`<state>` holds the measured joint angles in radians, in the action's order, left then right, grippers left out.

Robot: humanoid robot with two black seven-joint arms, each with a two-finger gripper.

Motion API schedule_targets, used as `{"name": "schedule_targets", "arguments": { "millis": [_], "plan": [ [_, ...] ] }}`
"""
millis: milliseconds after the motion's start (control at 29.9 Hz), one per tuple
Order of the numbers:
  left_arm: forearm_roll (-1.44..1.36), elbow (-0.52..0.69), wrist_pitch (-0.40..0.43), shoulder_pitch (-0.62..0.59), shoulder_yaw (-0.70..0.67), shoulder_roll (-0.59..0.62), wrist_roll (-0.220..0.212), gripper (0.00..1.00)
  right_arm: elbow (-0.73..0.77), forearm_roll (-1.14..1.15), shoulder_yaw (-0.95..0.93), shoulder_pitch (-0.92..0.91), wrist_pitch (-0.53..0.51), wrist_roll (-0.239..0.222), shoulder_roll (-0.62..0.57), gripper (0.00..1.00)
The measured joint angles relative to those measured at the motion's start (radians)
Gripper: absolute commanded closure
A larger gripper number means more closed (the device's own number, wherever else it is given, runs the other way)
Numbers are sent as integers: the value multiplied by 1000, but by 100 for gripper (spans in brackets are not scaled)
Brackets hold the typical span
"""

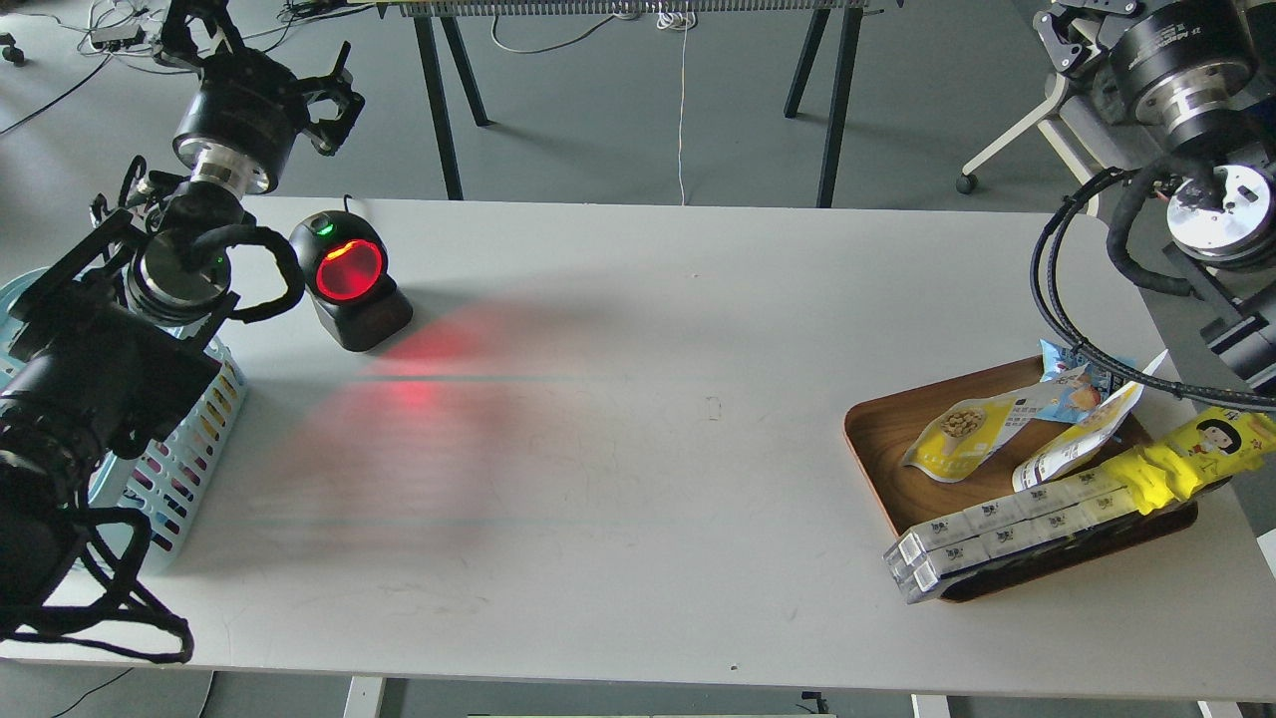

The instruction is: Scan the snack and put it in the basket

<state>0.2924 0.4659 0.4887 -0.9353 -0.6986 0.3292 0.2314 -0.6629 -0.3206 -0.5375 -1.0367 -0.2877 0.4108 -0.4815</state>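
White table (638, 329): snack (962, 439) on right tray (877, 424), basket (184, 459) left; left gripper (334, 105) fingers apart, right gripper's fingers unseen.

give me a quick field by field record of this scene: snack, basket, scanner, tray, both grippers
snack: yellow and white pouch lying in the wooden tray, untouched
tray: brown wooden tray at the table's right end, also holding a long yellow pack and other packets
scanner: black scanner on the table's left side, window glowing red, red light cast on the table
basket: light blue basket at the left edge, largely hidden by the left arm
left gripper: raised beyond the table's far edge, fingers apart, holding nothing
right gripper: not in view
task state: not yet started
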Motion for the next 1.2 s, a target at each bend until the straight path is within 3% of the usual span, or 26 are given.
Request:
{"name": "schedule_targets", "arguments": {
  "millis": [334,635,1202],
  "plan": [
    [-1,-1,0,-4,5,1,-3,0,-32,14,33,-21,-2,15,-43,1],
    [-1,-1,0,-8,-8,12,-3,0,-258,153,428,-322,-4,74,-205,1],
    [-1,16,0,-23,-8,30,3,0,-711,993,1013,-878,5,78,-295,1]
  ]
}}
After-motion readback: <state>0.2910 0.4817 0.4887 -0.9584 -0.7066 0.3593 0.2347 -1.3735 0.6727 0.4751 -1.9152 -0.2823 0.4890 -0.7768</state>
